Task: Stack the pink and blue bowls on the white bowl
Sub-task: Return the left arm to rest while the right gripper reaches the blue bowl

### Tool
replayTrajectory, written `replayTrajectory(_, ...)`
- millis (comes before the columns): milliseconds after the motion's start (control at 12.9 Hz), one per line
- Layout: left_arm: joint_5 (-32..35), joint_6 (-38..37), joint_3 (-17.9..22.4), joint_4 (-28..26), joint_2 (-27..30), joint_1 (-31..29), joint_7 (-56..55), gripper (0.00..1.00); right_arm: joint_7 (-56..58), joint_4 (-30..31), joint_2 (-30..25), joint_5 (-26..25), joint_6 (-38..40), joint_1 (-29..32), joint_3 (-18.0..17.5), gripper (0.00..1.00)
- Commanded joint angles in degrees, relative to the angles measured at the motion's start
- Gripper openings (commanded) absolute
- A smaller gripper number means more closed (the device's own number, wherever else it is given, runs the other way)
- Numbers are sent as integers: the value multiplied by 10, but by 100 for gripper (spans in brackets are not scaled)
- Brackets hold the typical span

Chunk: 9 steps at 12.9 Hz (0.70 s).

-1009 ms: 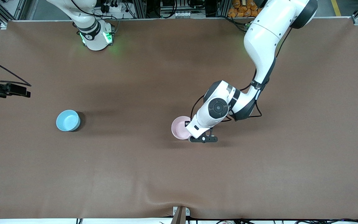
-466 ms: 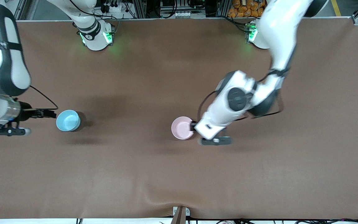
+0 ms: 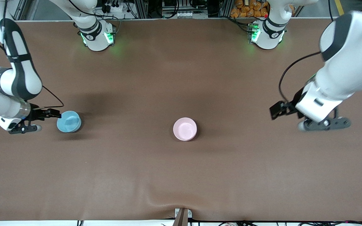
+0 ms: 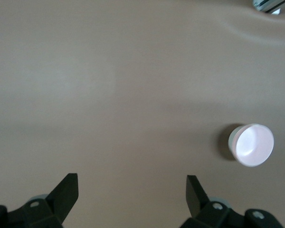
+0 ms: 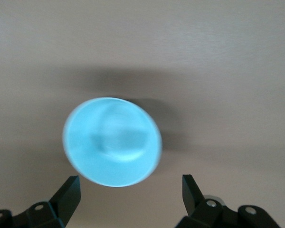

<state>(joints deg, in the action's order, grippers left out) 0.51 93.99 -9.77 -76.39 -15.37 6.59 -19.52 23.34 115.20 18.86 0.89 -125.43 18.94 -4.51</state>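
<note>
We find the pink bowl [image 3: 184, 128] sitting upright near the middle of the worktop [image 3: 181, 175], and in the left wrist view a pale rim shows just under it [image 4: 232, 138], so we judge that it already rests in the white bowl, though the front view hides that bowl almost wholly. That would make the first half of the stacking done. The blue bowl [image 3: 69, 121] stands alone and upright toward the right arm's end of the worktop, well apart from the pink bowl, with nothing in it, so the second half is not yet done. The right claw [image 3: 54, 113] is coming down toward the blue bowl's rim on the side away from the pink bowl; in the right wrist view its two fingers [image 5: 69, 192] stand wide with the bowl just ahead of them, and we see no grip on it. The left claw [image 3: 278, 108] hangs over bare worktop toward the left arm's end, clear of both bowls; its fingers [image 4: 66, 190] are spread wide in its own wrist view and hold nothing, and that arm is moving up and away from the pink bowl. What is left, as we read it, is for the right arm to close on the blue bowl's rim, carry it across to the pink bowl and set it inside.
</note>
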Motion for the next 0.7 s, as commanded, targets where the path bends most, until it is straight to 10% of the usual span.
replayTrajectory(0, 7, -54, -12, -27, 60, -29, 32, 100, 47, 3, 20, -5, -31, 26, -10, 79)
replayTrajectory(621, -10, -48, 84, -178, 198, -11, 60, 100, 39, 35, 54, 17, -106, 27, -10, 45)
